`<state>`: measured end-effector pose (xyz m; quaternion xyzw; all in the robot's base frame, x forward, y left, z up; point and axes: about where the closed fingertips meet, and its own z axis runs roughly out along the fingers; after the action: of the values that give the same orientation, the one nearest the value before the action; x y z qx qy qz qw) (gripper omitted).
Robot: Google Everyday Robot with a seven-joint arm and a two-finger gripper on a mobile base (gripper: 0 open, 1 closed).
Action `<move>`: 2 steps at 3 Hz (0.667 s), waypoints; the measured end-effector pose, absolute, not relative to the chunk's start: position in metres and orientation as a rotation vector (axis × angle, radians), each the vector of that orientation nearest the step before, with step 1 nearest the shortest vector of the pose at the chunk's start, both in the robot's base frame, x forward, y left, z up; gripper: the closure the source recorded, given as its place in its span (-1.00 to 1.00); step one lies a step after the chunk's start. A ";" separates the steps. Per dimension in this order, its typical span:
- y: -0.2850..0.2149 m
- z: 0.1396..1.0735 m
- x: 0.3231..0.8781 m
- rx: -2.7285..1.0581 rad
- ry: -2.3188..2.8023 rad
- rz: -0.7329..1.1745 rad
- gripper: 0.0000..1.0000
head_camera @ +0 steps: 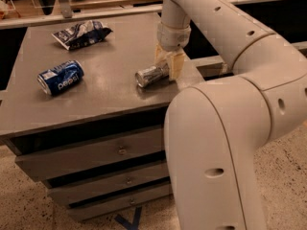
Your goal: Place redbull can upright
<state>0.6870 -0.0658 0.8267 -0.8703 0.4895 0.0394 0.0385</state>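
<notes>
The redbull can (149, 75), slim and silver, lies on its side near the right front of the grey tabletop (110, 97), its top end pointing left toward the front. My gripper (169, 66) comes straight down from the arm onto the can's right end. Its tan fingers (177, 67) stand on either side of the can, not yet closed on it. The can's far end is hidden behind the fingers.
A blue Pepsi can (60, 76) lies on its side at the left of the table. A dark chip bag (80, 33) rests at the back left. Drawers (96, 157) run below the top. My large white arm fills the right foreground.
</notes>
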 end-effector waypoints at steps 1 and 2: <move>-0.066 0.827 0.687 -2.669 1.503 0.120 0.09; -0.067 0.828 0.687 -2.668 1.506 0.119 0.11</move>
<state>0.6868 -0.0674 0.8280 -0.8695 0.4910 0.0388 0.0378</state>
